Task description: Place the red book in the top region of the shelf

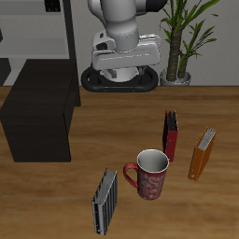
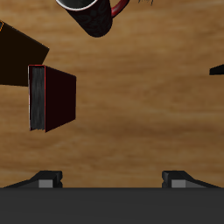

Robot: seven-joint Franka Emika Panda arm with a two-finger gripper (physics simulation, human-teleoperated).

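Note:
The red book [image 1: 171, 135] stands upright on the table, between the mug and the orange-yellow book; in the wrist view [image 2: 52, 98] I see its dark-red cover and darker edge from above. The shelf [image 1: 39, 119] is a low black box on the table, far to the side of the book; one corner of it shows in the wrist view [image 2: 219, 68]. My gripper [image 2: 114, 181] is open and empty, held high above the table, farther back than the book. In the exterior view the hand [image 1: 126, 63] hangs in front of the robot's base.
A red-patterned mug [image 1: 151, 174] stands nearer the front edge than the red book. An orange-yellow book [image 1: 202, 154] stands beside the red book. A grey striped book [image 1: 105, 201] stands near the front edge. A potted plant [image 1: 182, 42] and a tall rack [image 1: 37, 33] are at the back.

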